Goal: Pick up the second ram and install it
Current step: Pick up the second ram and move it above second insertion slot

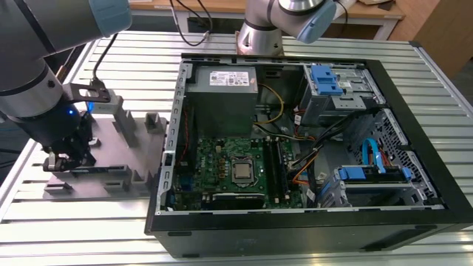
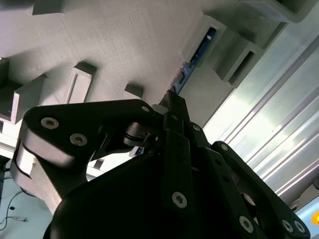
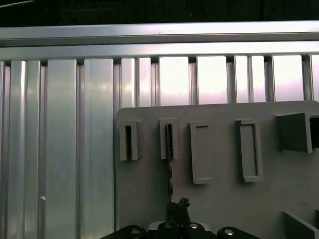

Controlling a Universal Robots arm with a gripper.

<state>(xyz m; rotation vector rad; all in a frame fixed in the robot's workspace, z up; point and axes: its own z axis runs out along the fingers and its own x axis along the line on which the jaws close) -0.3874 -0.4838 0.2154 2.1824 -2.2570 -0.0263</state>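
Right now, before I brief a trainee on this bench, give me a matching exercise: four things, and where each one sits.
1 second ram
2 gripper
3 processor
4 blue drive clip

A on the motherboard
B on edge in the grey holder's slot
C on the drive cage
D over the grey holder, at the ram's end

Pairs: 1-B, 2-D, 3-A, 4-C

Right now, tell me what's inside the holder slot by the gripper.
The ram stands on edge in the holder slot, blue top edge showing. Its lower part is hidden by the slot walls.
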